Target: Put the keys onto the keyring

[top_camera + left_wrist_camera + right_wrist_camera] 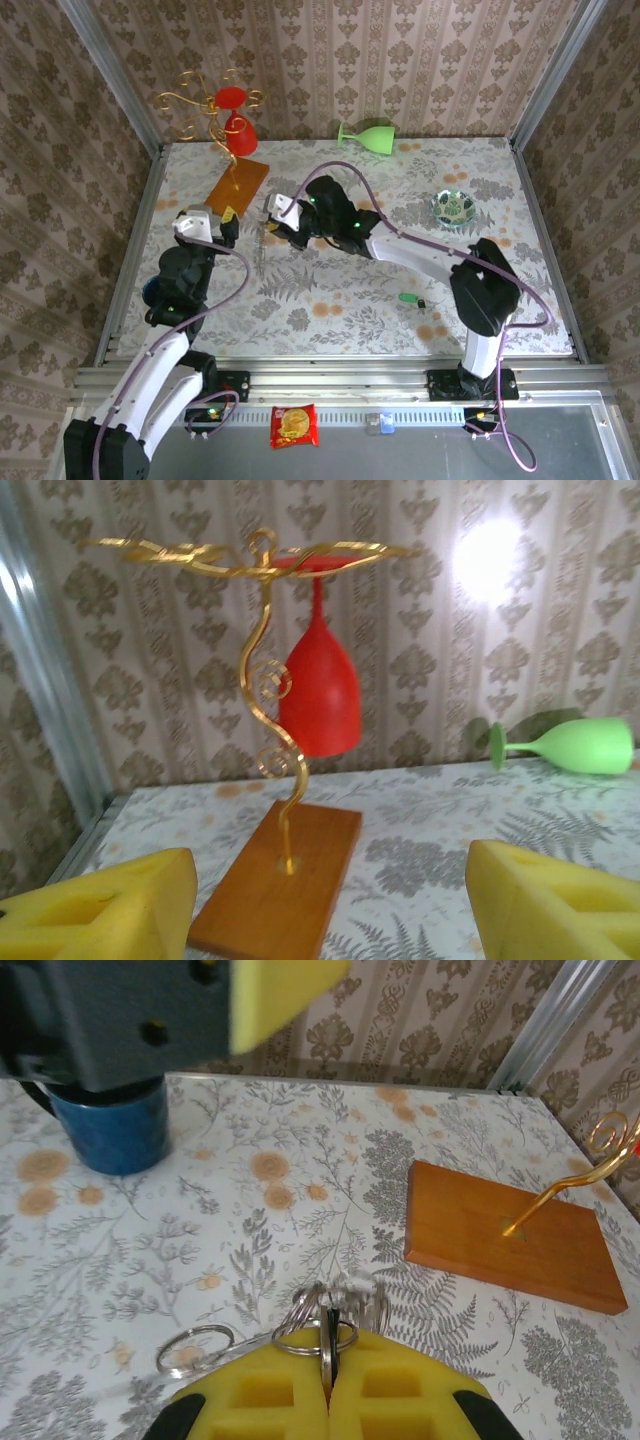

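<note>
Keyring (315,1338) is pinched in the closed right gripper (328,1365); left gripper (330,910) has jaws wide apart; green key (408,297) lies on table (500,200).

Brown damask-papered walls (400,50); floral-print table (340,320); aluminium corner posts (105,75); light glare (490,555) on wall.

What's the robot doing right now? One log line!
left gripper: open | right gripper: shut on keyring | green key: on table
</note>
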`<act>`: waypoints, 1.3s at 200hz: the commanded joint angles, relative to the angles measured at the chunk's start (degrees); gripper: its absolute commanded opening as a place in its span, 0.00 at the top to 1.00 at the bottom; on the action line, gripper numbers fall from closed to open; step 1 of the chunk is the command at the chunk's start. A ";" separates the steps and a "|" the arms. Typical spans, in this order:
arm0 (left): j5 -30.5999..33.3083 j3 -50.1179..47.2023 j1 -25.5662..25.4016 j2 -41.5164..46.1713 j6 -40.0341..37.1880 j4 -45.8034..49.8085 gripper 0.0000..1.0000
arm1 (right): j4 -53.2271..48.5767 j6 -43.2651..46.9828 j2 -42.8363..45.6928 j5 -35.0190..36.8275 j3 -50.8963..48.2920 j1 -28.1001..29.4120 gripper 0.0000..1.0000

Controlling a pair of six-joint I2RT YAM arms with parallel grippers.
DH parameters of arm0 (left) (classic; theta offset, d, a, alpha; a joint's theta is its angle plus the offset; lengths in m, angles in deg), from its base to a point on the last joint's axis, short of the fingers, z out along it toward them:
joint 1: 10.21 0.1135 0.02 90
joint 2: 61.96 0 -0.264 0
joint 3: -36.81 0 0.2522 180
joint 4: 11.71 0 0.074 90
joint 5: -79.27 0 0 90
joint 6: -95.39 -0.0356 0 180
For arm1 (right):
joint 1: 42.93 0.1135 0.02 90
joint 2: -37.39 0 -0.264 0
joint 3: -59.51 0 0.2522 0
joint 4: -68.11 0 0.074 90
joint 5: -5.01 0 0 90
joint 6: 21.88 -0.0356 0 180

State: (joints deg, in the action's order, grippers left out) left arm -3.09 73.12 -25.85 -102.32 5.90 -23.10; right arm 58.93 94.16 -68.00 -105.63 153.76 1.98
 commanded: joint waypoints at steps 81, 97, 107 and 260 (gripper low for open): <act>-0.55 3.38 1.14 -6.16 3.64 3.14 0.27 | -13.21 11.16 6.92 16.14 -15.52 -2.41 1.00; -0.95 3.31 1.28 -6.95 3.78 3.02 0.27 | -17.10 14.36 8.28 18.54 -17.82 -2.64 1.00; -1.24 3.18 1.22 -7.20 4.03 3.00 0.27 | -19.23 15.97 9.03 19.89 -19.16 -2.63 1.00; -8.11 6.15 1.05 -13.72 2.36 6.98 0.27 | -32.68 13.88 9.58 33.64 -16.32 -7.40 0.64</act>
State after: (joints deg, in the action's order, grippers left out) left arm -8.25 76.68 -25.10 -115.57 8.83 -17.50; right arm 29.84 113.70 -61.33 -70.51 134.55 -3.16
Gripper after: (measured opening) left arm 0.729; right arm 0.355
